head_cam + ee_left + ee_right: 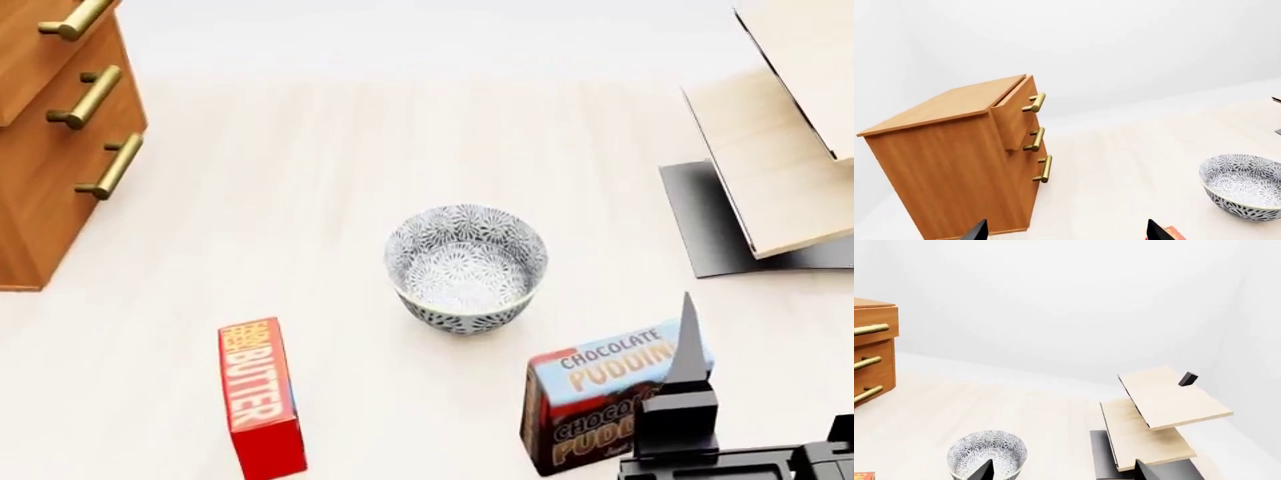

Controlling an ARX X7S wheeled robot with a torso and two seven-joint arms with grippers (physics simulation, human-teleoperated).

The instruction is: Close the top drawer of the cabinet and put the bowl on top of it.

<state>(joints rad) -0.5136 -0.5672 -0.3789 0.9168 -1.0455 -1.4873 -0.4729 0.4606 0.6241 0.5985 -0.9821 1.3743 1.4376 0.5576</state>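
Item: top drawer [1014, 117], uppermost of three fronts on the cabinet [947, 170]; seen in the left wrist view pulled out a little past the fronts below, brass handle [1034, 102] lying level across its face. Closing it is judged the step in hand.

Item: left gripper [1064, 231]; only two dark fingertips are shown, set wide apart, nothing between them. The drawer front is faced from off to one side, well apart; a push straight along the drawer's travel, into the cabinet, is judged to be needed.

Item: bowl [466, 265]; upright on the pale floor between a butter box [260, 395] and a pudding box [607, 400], well apart from the cabinet.

Item: right gripper [1062, 471]; tips spread, empty, near the bowl, far from the drawer. The left arm is judged the nearer for the drawer
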